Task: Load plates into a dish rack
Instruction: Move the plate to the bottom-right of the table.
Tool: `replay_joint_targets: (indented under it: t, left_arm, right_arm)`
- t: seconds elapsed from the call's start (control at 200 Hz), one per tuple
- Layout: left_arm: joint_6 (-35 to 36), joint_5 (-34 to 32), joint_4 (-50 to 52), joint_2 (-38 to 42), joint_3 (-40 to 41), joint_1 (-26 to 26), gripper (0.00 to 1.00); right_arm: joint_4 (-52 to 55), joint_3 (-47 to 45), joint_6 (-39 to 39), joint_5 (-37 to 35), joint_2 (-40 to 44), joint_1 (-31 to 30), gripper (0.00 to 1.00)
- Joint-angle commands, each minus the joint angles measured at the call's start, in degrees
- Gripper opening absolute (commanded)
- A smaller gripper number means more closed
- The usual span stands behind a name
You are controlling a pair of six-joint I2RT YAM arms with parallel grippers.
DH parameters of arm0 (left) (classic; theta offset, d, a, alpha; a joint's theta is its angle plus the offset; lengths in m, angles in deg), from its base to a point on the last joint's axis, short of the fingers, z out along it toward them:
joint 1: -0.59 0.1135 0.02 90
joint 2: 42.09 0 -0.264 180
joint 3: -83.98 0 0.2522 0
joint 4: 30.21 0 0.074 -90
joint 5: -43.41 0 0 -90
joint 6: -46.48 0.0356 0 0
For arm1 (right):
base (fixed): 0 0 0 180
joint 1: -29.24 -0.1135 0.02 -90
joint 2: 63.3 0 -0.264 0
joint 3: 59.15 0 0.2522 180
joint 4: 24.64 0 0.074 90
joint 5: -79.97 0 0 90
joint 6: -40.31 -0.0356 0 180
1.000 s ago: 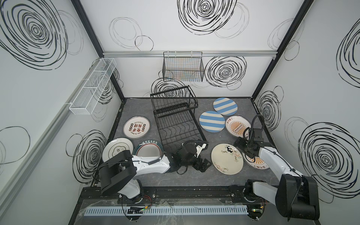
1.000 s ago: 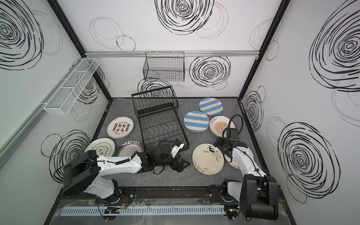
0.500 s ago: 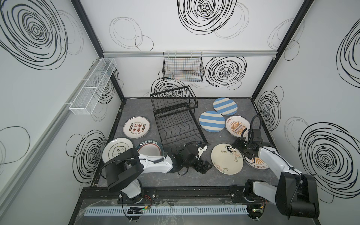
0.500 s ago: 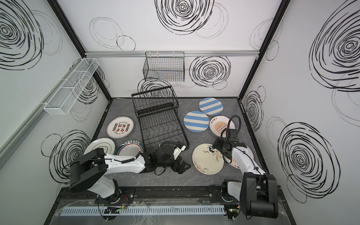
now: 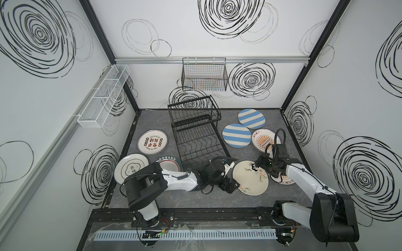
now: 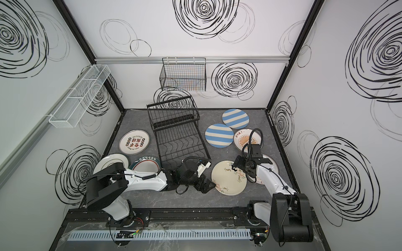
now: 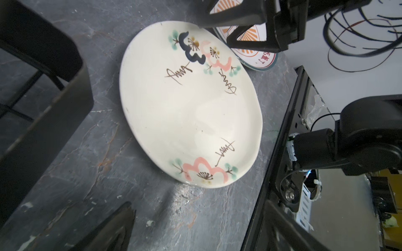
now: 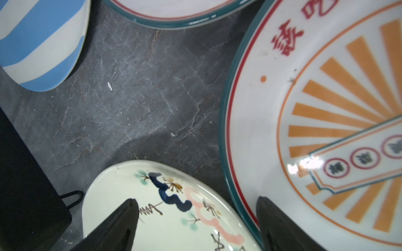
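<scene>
**1. Target.** The cream floral plate lies flat and face up on the table. Pos.: near ctr-right, just right of the near end of the dish rack. A sunburst plate sits just beside it on the right; whether the two rims touch cannot be told. The rack holds no plate. The other plates lie flat on either side of it, e.g. a striped plate to the far right.

**2. Step in hand (judged).** Pickup of the 1st plate, approach phase, w/ both arms on the same target.

**3. Claws.**
- **Right claw**: jaws wide apart, nothing held. It hangs over the plate's far-right rim, w/ one finger above the floral plate and the other above the sunburst plate's rim.
- **Left claw**: jaws apart per the left wrist view, nothing held. It sits low by the plate's near-left rim.

**4. Next move (judged).**
- A flat plate gives little edge to pinch from above. The pickup prob. req. one jaw under the rim, or a tilt from the opposite side.
- After that: lift, turn the plate on edge, and seat it btwn the wavy wires of the lower tray.
- Risk: the plate slides into the sunburst plate.

**5. Arm pose.**
- **Left arm:** stretched low across the table from its near-left base toward the right, wrist rolled.
- **Right arm:** reaches from its near-right base toward the far left, w/ the forearm sloping down and the claw pointing downward.
</scene>
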Motion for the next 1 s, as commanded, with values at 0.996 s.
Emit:
replay_joint_targets:
  t: [0.996]
  left_arm:
    - [4.81, 2.23, 1.13, -2.49, -5.73, 3.47, 0.96]
  right_arm:
    - [8.56, -8.85, -12.22, -1.04, 12.59, -4.98, 0.88]
